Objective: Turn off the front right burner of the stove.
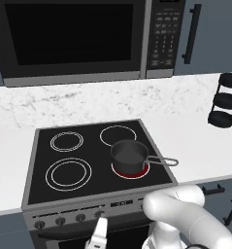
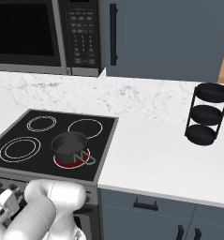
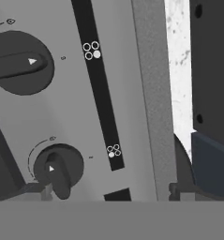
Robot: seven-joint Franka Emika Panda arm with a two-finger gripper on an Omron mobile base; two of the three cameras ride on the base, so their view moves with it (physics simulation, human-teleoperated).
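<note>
The front right burner (image 1: 130,169) is seen right of centre in the left base view, glowing red under a small dark pot (image 1: 129,154) on the stove (image 1: 40,160); so the task is judged not yet done. The gripper (image 1: 98,233) is held low at the bottom of that frame, just in front of the steel panel's row of knobs.

In the hand view two knobs are shown: an upper knob (image 3: 20,62) at upper left and a lower knob (image 3: 58,168) at lower left. The finger tips (image 3: 36,191) are spread wide at the bottom edge, apart and gripping nothing. The lower knob sits close by the left tip, not between the two. The hand is best shifted until the chosen knob is centred between the tips before they are closed and turned. The small burner icons (image 3: 91,50) beside each knob should be read first, so that the correct knob is taken.

The red glow and the pot are given by the base views; the knob pointers and icons are legible from the hand camera.
</note>
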